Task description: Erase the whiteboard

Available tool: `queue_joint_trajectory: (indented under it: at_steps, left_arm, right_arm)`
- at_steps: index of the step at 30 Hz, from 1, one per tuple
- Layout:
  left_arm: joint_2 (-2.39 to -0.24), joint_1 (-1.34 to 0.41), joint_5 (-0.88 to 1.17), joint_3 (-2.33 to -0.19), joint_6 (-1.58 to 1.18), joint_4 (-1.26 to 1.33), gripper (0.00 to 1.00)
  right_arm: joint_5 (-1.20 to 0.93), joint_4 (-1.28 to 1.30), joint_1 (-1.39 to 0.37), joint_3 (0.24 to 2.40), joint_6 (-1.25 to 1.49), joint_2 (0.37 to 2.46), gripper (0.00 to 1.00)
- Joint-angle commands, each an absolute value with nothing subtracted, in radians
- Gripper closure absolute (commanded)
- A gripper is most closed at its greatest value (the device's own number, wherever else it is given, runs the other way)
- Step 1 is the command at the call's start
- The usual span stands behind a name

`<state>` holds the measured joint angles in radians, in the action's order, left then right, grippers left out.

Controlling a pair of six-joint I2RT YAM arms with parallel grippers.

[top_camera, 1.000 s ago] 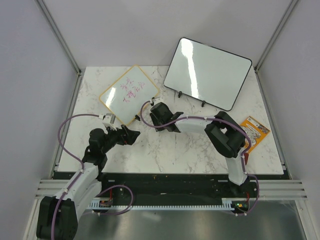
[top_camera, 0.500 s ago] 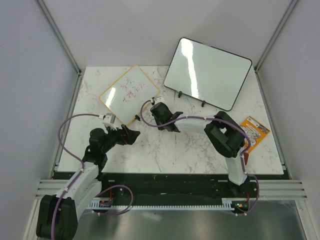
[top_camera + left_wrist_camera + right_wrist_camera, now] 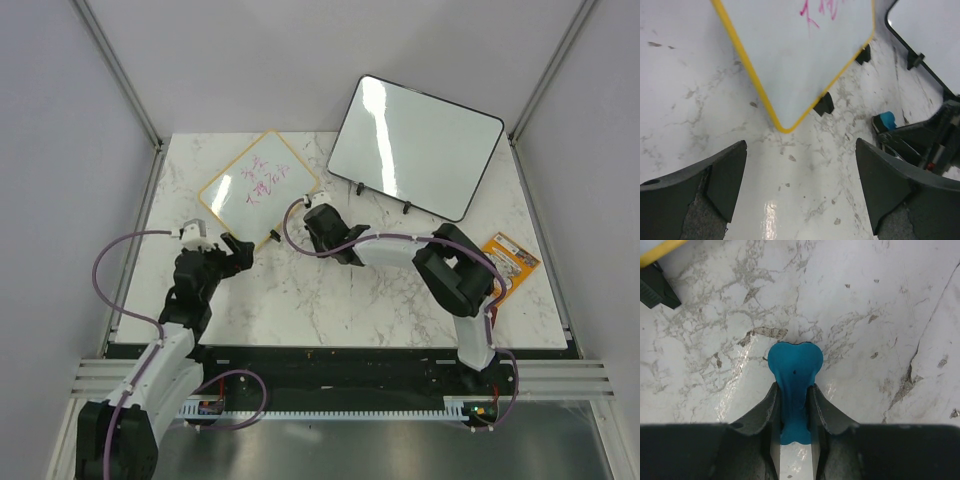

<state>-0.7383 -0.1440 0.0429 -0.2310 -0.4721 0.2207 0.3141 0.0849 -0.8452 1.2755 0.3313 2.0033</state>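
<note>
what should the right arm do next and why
Probably move the right gripper onto the whiteboard. It is shut on the blue eraser, which is over bare marble just off the board's corner, and the pink writing is unerased.

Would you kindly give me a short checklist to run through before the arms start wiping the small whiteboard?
1. Eraser gripped: ok. The right hand is shut on the blue eraser.
2. Eraser on the whiteboard: not ok. It is over the bare marble table, beside the board's edge.
3. Left hand free: ok. Jaws wide apart, nothing between them.
4. Board steadied: not ok. The left hand is short of the yellow corner, not touching it.
5. Pink writing erased: not ok.
6. Eraser pressing on the table: cannot tell.
</note>
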Motion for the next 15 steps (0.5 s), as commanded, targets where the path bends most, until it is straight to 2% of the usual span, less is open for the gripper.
queue_joint_trajectory:
  at_steps: [1, 7, 11, 15]
  left_arm:
    - [-0.765, -0.120, -0.135, -0.279, -0.540, 0.210, 0.06]
    - [-0.920, -0.039, -0.098, -0.308, -0.601, 0.345, 0.03]
    - [-1.040, 0.104, 0.044, -0.314, -0.739, 0.511, 0.03]
    - [-1.153, 0.152, 0.135, -0.388, -0.801, 0.595, 0.02]
  right_arm:
    - [0.250, -0.043, -0.805, 1.276, 0.316, 1.939, 1.00]
    - [0.143, -0.115, -0.744, 1.353, 0.305, 1.956, 1.00]
    - [0.114, -0.150, -0.736, 1.429, 0.259, 1.965, 1.00]
    - [0.101, -0.225, -0.733, 1.416, 0.261, 1.956, 1.00]
